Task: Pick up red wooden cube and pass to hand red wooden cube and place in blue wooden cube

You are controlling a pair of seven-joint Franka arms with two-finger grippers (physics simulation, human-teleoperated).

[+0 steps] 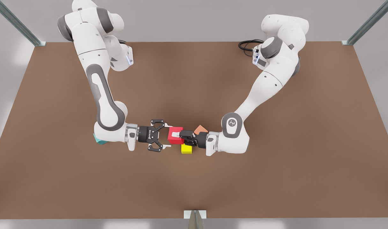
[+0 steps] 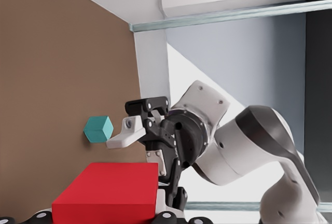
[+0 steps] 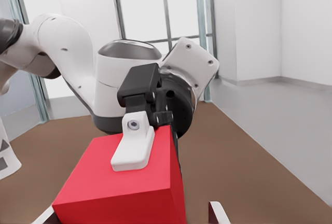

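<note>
You have a brown tabletop [image 1: 276, 178] with two white arms reaching in toward each other, and their jaws meet nose to nose above it. The left gripper [image 1: 180, 135], the compact black one on the arm at the front view's right, has its jaws closed on the red cube [image 1: 175, 135]. One white finger pad lies flat on a face of the cube, and the cube is held up off the tabletop. The right gripper [image 1: 166, 135], the one with the open linkage frame on the arm at the front view's left, faces it with its jaws spread open. Its two fingertips sit on either side of the cube's near end, and you cannot tell whether they touch it. The teal cube [image 1: 100, 140] rests on the tabletop well behind the right gripper's jaws, half hidden under that arm's wrist. In the front view a yellow cube [image 1: 186, 149] shows just beside the left gripper's jaws, lower in the picture than they are, and a pale orange cube [image 1: 200, 129] shows just behind those jaws, close to that gripper's wrist.
</note>
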